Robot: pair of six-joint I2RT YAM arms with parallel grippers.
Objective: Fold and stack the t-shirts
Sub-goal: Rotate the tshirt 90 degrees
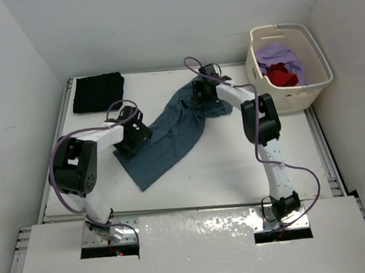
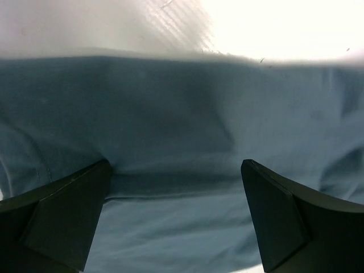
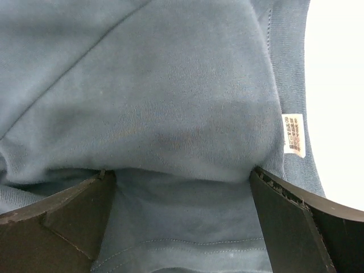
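Teal shirt [image 1: 169,134] lies rumpled in a diagonal strip across the table [image 1: 236,170], from near-left to far-centre. Left gripper [image 2: 175,170] is over its near-left part, jaws spread wide, cloth below and between the fingers, nothing clamped. Right gripper [image 3: 182,173] is over the far end, jaws equally wide and gripping nothing, with a white label [image 3: 293,135] just to its right. Can't tell if either set of tips touches the cloth. Black shirt [image 1: 98,91] is folded flat at the far-left corner, apart from the teal one. Purple shirt [image 1: 278,56] and red shirt [image 1: 281,77] are bunched together in the basket [image 1: 294,100] at the far-right corner.
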